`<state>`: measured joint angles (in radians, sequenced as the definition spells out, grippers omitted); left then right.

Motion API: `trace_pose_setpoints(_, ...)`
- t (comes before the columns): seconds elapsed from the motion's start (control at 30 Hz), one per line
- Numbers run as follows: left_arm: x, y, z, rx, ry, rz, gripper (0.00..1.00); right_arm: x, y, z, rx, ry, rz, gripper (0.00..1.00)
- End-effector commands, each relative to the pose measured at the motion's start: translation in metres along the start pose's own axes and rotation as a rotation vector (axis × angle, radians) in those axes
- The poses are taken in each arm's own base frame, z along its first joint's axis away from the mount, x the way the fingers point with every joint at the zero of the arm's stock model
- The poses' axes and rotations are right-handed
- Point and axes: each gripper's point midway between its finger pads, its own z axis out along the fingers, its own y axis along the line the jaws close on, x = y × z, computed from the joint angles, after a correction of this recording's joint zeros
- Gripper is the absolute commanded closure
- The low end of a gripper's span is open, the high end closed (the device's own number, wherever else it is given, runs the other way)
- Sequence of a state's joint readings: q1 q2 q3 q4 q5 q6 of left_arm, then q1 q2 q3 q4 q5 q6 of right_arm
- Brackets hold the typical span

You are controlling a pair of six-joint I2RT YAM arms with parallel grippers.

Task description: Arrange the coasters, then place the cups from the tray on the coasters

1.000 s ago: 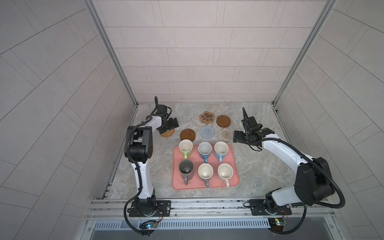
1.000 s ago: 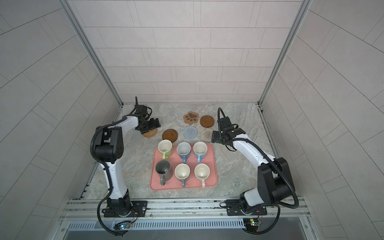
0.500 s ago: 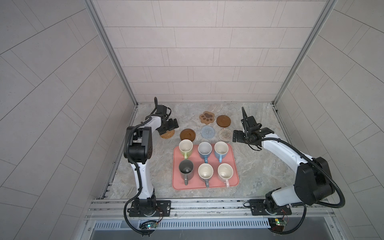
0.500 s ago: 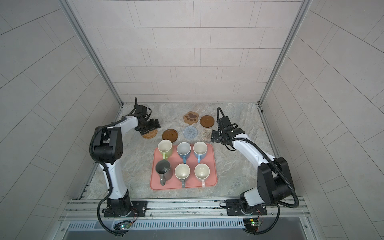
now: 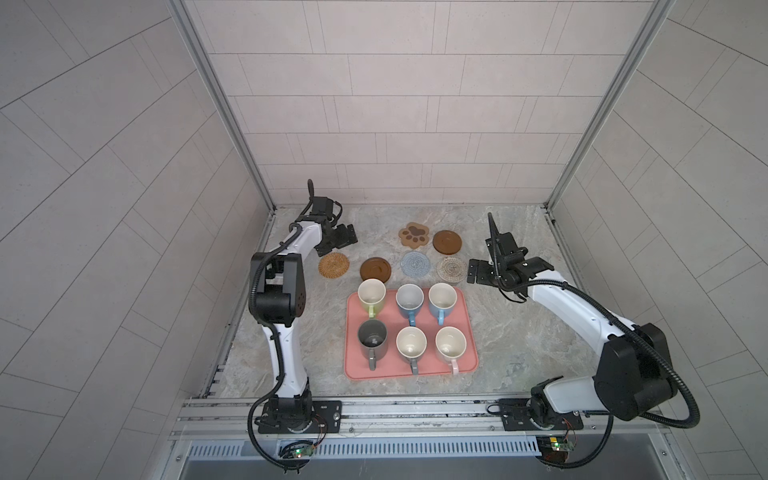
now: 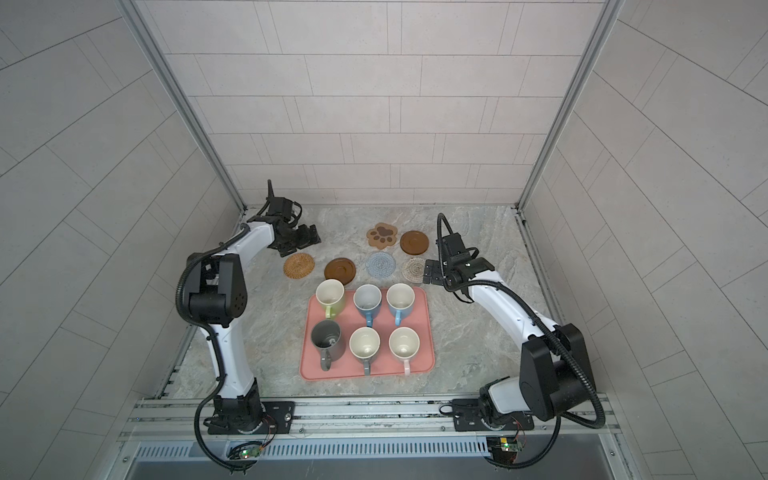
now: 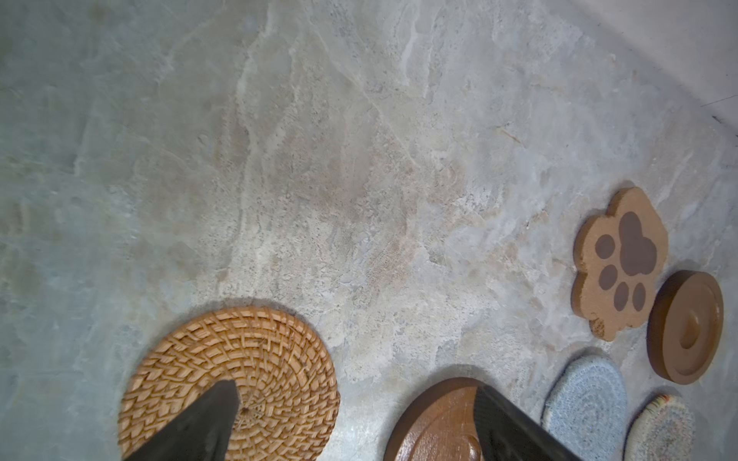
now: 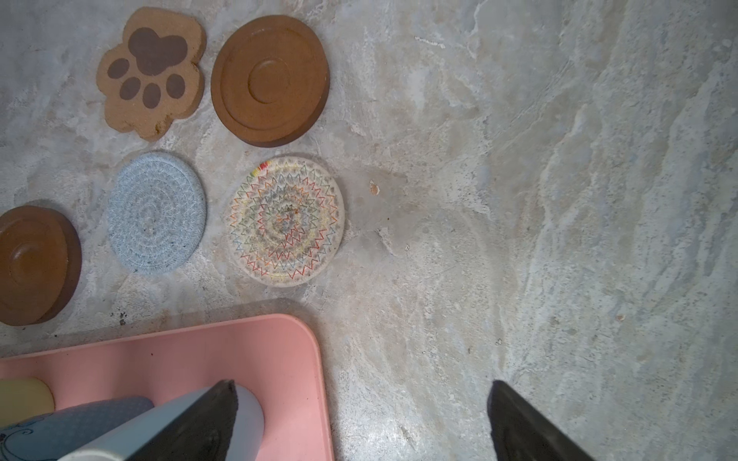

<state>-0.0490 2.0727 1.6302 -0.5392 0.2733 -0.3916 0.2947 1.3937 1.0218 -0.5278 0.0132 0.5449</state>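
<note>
Six coasters lie flat on the marble table (image 5: 519,332), beyond the far edge of the tray (image 5: 468,332). A row of four runs left to right just behind the tray: the rattan coaster (image 5: 333,266), a dark wooden disc (image 5: 375,269), the blue-grey crochet coaster (image 5: 416,263) and the beige crochet coaster (image 5: 451,269). Behind the two crochet ones sit the paw coaster (image 5: 414,235) and a second wooden disc (image 5: 447,242). None of them overlap.

No coaster bears a cup. All six cups stand upright on the salmon-pink tray in two rows of three, handles pointing toward the near edge. The far row holds the light green cup (image 5: 371,293), the middle blue cup (image 5: 409,298) and the right blue cup (image 5: 443,297). The near row holds the dark grey cup (image 5: 372,337), the grey-handled cup (image 5: 411,343) and the pink-handled cup (image 5: 450,343).

My left gripper (image 5: 337,242) sits at the far left of the table, just behind the rattan coaster. Its jaws are spread wide and hold nothing. In my left wrist view one finger crosses the rattan coaster and the other crosses the first wooden disc. I cannot tell whether either touches.

My right gripper (image 5: 476,272) is just to the right of the beige crochet coaster, near the tray's far right corner. It too is spread wide and empty.
</note>
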Motion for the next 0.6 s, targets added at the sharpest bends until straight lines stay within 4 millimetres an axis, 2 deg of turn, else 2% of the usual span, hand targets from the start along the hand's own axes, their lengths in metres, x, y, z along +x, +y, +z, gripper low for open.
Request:
trace_pose_setpoints(0.0,0.016,-0.02,-0.013,0.035,0.036,0.046,0.0,-0.003,-0.002,-0.006,0.02,-0.016,0.002,0.0)
trace_pose_setpoints(0.33,0.046,-0.047,-0.023,0.102,0.057,0.07,0.0,-0.01,0.004,-0.007,0.0,-0.016,-0.002,0.0)
trace_pose_setpoints(0.57,0.062,-0.092,-0.017,0.191,0.079,0.114,0.0,-0.007,0.003,-0.008,-0.002,-0.017,0.014,0.0)
